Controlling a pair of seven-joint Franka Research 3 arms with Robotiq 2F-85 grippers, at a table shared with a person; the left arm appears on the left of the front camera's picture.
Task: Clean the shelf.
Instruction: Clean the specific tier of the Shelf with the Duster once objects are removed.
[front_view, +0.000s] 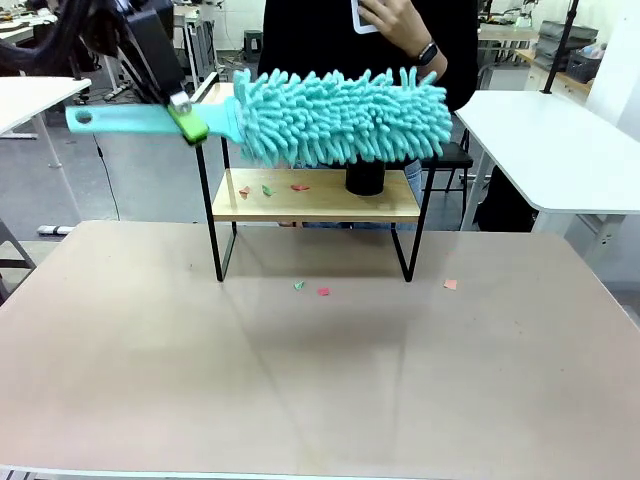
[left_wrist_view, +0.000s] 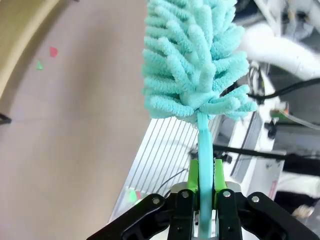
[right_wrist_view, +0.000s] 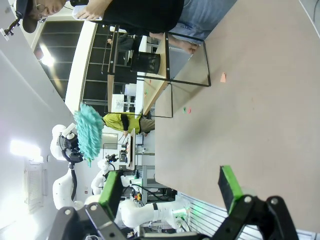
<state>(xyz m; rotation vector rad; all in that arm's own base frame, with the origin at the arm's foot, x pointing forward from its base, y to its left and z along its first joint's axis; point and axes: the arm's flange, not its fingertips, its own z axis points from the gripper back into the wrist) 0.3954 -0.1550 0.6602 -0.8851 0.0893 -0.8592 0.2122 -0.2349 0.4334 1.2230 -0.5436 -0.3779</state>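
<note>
The shelf (front_view: 318, 206) stands at the table's far side, a two-tier wooden rack in a black frame. The duster hides most of its top board. Paper scraps (front_view: 267, 189) and a black cup (front_view: 365, 178) lie on the lower board. My left gripper (front_view: 187, 117) is shut on the handle of a fluffy teal duster (front_view: 345, 115), held level at top-board height. The left wrist view shows the pads (left_wrist_view: 193, 175) clamping the handle below the duster head (left_wrist_view: 195, 60). My right gripper (right_wrist_view: 170, 192) is open over the table, well away from the shelf (right_wrist_view: 159, 75), with nothing between its fingers.
More scraps (front_view: 323, 291) lie on the beige table (front_view: 320, 380) in front of the rack, and one (front_view: 450, 284) lies to the right. A person in black (front_view: 330, 35) stands behind the shelf holding a phone. White tables flank both sides.
</note>
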